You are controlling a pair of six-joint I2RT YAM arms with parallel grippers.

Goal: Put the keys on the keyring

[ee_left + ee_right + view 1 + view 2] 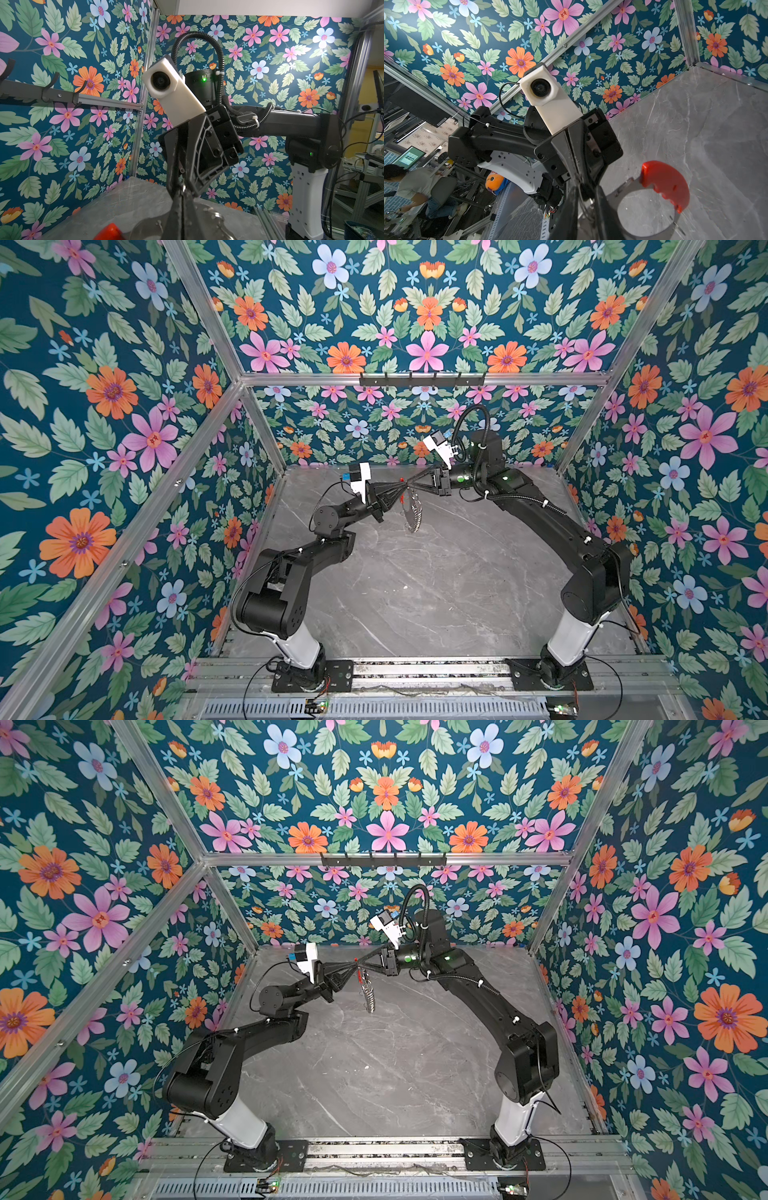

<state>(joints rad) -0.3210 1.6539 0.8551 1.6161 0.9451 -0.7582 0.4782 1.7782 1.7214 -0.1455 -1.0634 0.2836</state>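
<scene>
Here the left gripper [398,490], jaws together, pinches the keyring [412,512], which hangs just below it; the right gripper [413,483] meets it tip to tip, whether clamped I cannot tell

The left arm [332,547] and right arm [552,526] are glossy black, each with a white lower segment [297,645]. A white, black-lensed camera block [180,101] tops each wrist. The right arm has a ribbed black hose [221,62], white cable ties [255,118] and green lights [204,79]. The right gripper [182,187] is black with dark screws.
</scene>
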